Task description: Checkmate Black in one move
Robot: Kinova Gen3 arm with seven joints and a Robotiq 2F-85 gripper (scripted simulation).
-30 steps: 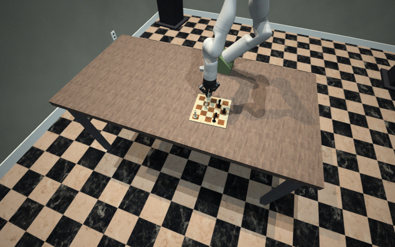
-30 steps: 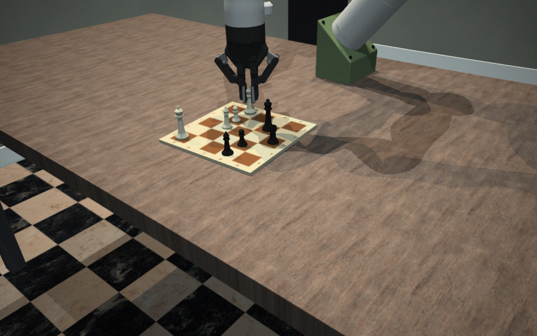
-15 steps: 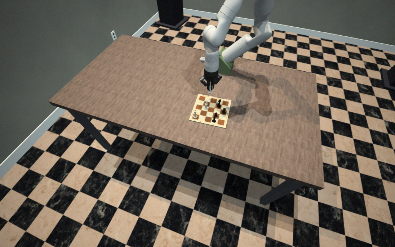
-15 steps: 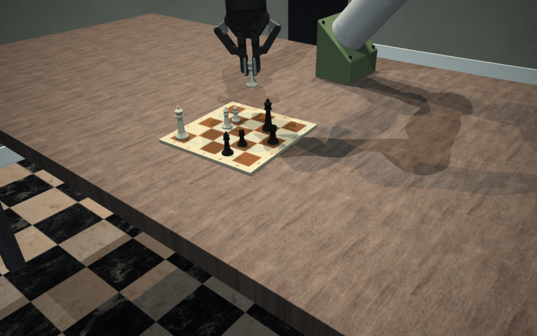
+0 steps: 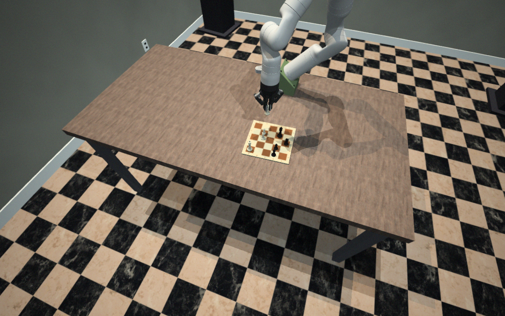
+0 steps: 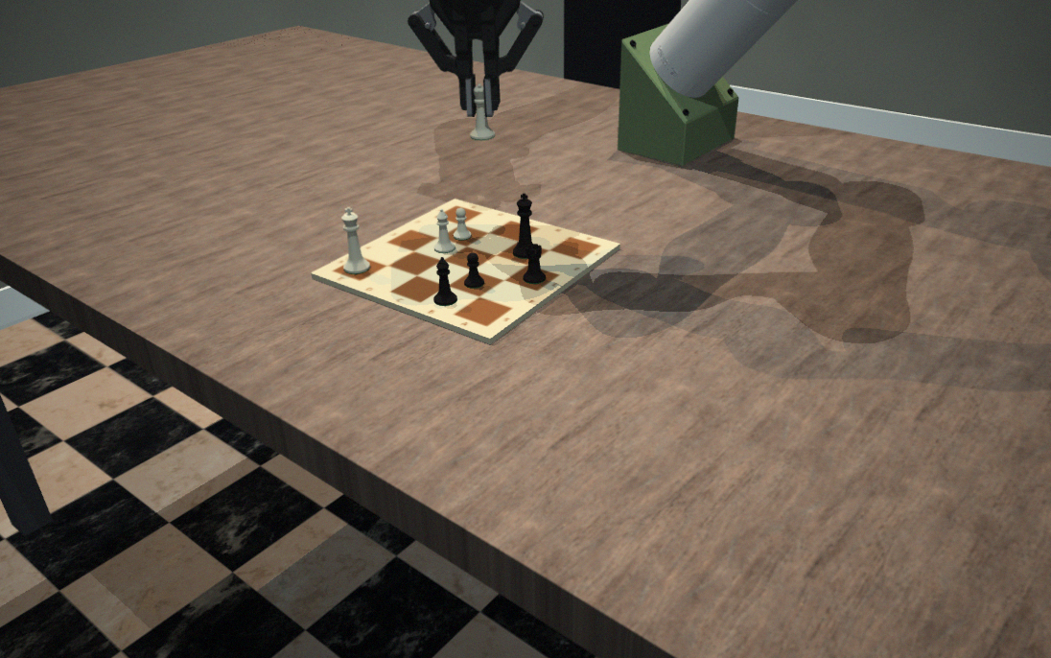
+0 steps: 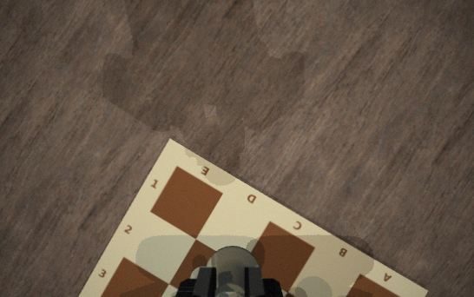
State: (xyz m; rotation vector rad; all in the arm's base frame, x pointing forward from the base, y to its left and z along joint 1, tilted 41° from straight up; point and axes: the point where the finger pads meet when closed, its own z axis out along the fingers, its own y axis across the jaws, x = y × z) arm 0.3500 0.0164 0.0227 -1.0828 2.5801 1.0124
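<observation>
Spanning a checkered floor, broad brown wood-grain table (image 5: 167, 111) carrying a small cream-and-brown 5-by-5 chessboard (image 6: 573, 246) near the green arm mount (image 6: 670, 116). Hanging high above the board's far side, black two-finger gripper (image 6: 480, 97) clamping a pale white chess piece (image 6: 481, 116) by its head, base pointing down, upright. Holding it well above the tallest pieces, apparently to pass over them without a knock. Looking down from the wrist camera, round base of the lifted piece sitting over rank 2, about between files C and D, though exact square hard to call. Standing on the board: 3 white pieces, tall white king (image 6: 354, 242) at the near-left corner, and 4 black pieces, tall black king (image 6: 525, 226) among them, bunched toward the right. Leaving open squares along the far rank-1 edge; crowding tighter in the middle, so any descent there probably needing a straight vertical drop.
</observation>
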